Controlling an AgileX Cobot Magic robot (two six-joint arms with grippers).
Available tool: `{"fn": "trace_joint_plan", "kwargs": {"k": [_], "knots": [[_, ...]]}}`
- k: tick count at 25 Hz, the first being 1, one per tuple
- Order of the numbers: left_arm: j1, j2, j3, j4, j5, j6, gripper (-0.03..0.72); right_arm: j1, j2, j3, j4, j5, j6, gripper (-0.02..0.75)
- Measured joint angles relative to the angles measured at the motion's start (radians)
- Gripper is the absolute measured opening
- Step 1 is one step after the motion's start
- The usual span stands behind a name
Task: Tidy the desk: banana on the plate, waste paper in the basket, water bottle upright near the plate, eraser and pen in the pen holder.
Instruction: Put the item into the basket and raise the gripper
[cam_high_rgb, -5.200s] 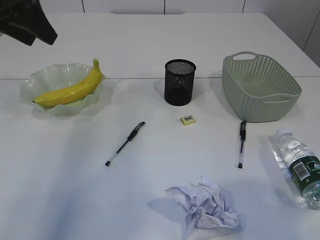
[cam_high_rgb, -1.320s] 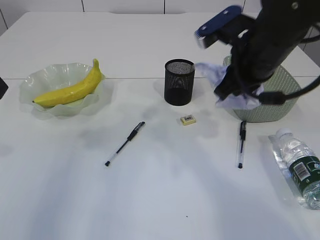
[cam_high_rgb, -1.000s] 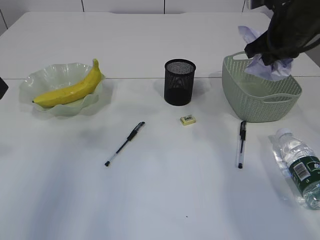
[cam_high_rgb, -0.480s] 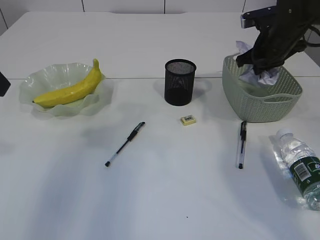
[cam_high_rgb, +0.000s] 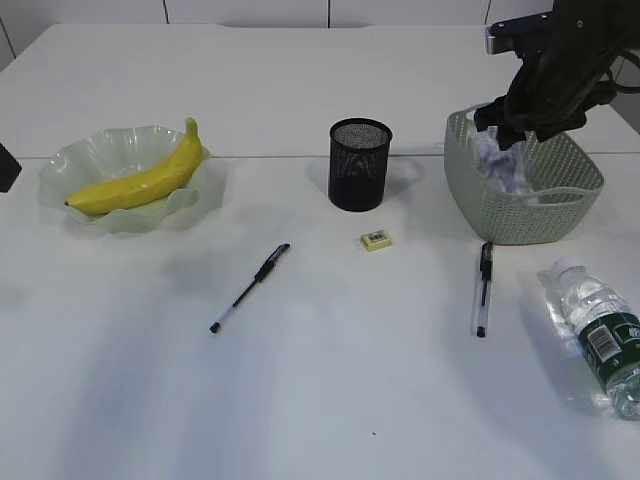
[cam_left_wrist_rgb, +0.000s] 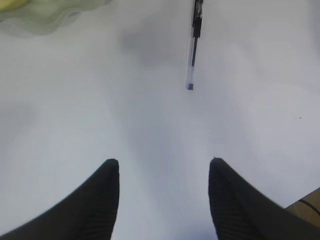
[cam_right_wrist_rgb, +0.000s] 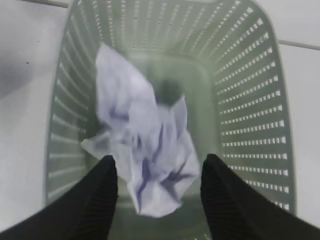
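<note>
Now: right hand (cam_right_wrist_rgb: 159, 172) spread open above the basket (cam_right_wrist_rgb: 250, 100), waste paper (cam_right_wrist_rgb: 145, 155) loose inside, fingers clear of it. Left hand (cam_left_wrist_rgb: 164, 172) also open, empty, over bare counter (cam_left_wrist_rgb: 75, 115), one pen (cam_left_wrist_rgb: 194, 45) ahead. Banana (cam_high_rgb: 140, 178) on plate (cam_high_rgb: 60, 160). Eraser (cam_high_rgb: 376, 239) near pen holder (cam_high_rgb: 359, 164). Water bottle (cam_high_rgb: 600, 335) lying flat.

banana (cam_high_rgb: 140, 180) on plate (cam_high_rgb: 65, 160), bench (cam_high_rgb: 320, 400) left edge | pen holder (cam_high_rgb: 359, 165) centre-back | eraser (cam_high_rgb: 376, 239) before it | waste paper (cam_right_wrist_rgb: 145, 150) in basket (cam_high_rgb: 560, 210), right-back | bottle (cam_high_rgb: 600, 335) lying, right edge
</note>
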Motion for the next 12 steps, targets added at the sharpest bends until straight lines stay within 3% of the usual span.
{"fn": "trace_joint_plan", "kwargs": {"k": [6, 12], "knots": [[0.000, 0.000, 0.000, 0.000, 0.000, 0.000, 0.415, 0.000, -0.029, 0.000, -0.004, 0.014, 0.019, 0.412], [0.000, 0.000, 0.000, 0.000, 0.000, 0.000, 0.415, 0.000, -0.142, -0.002, -0.005, 0.204, 0.049, 0.417]]}}
